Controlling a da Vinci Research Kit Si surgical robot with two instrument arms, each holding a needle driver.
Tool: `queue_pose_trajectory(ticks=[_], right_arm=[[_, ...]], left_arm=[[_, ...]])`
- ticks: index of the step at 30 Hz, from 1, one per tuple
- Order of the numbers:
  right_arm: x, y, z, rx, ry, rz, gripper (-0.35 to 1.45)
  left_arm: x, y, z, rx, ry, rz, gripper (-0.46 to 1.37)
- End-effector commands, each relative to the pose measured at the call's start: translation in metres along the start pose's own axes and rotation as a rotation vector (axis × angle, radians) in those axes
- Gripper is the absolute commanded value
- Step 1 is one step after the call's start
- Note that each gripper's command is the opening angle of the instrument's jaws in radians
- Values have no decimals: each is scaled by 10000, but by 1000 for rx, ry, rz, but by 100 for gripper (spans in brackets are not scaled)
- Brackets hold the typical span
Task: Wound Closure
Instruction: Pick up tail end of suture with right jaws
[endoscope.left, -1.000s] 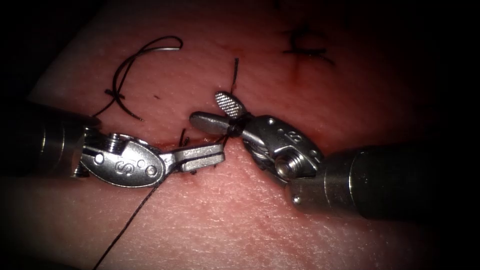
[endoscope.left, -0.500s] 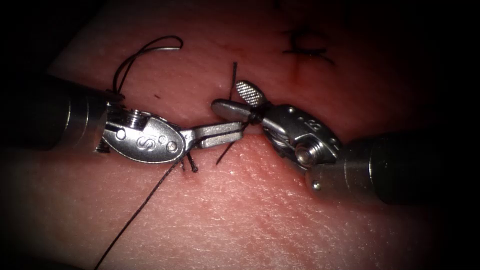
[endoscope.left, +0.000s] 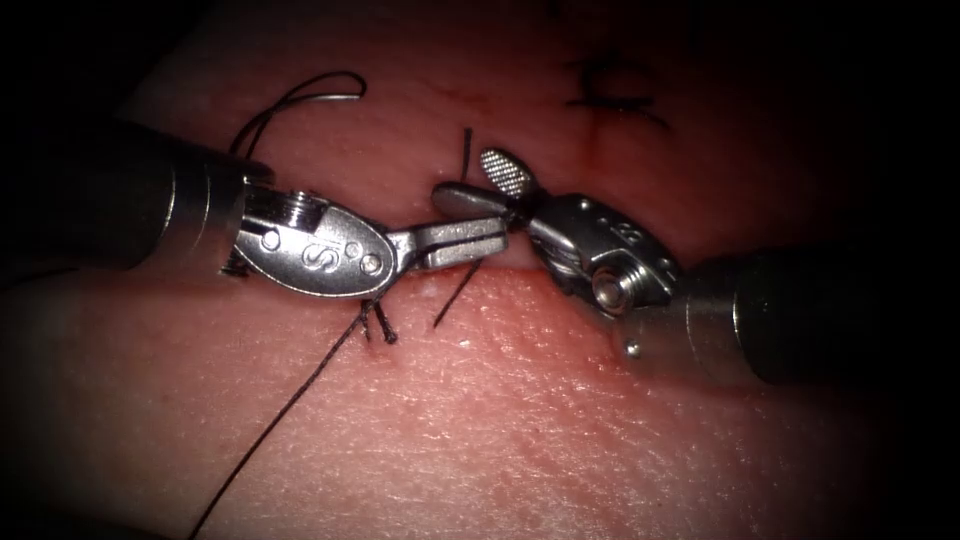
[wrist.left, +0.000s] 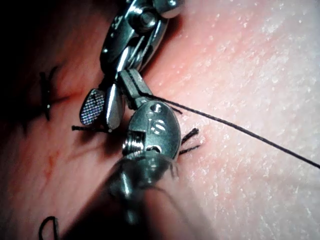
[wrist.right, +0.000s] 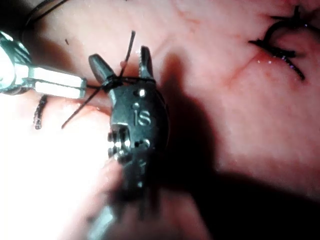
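Left tool (endoscope.left: 462, 242): jaws pressed together on the thread (endoscope.left: 290, 405). Right tool (endoscope.left: 478, 183): jaws spread around a thread strand, tips beside the left tool's. Needle (endoscope.left: 322, 92) lies on the tissue (endoscope.left: 560, 430), behind the left tool.

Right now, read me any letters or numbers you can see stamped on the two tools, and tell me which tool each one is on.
"S": on the left tool, endoscope view.
"is": on the right tool, right wrist view.
Mark on the right tool's body in the endoscope view: too blurred to read.
Mark on the left tool in the left wrist view: too blurred to read.
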Motion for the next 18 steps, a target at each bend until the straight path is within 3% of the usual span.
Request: queue_pose_trajectory(ticks=[1,15,17,18], right_arm=[[-1,0,2,-1,-10,-7,99],[-7,-17,24,25,-20,-7,98],[-9,-19,26,50,-36,-10,87],[-10,-21,27,52,-46,-12,55]], left_arm=[[-1,1,-1,-7,1,2,-35],[-2,3,-3,-12,5,-2,-35],[-2,3,-3,-13,5,-2,-35],[-3,3,-4,-14,6,-2,-35]])
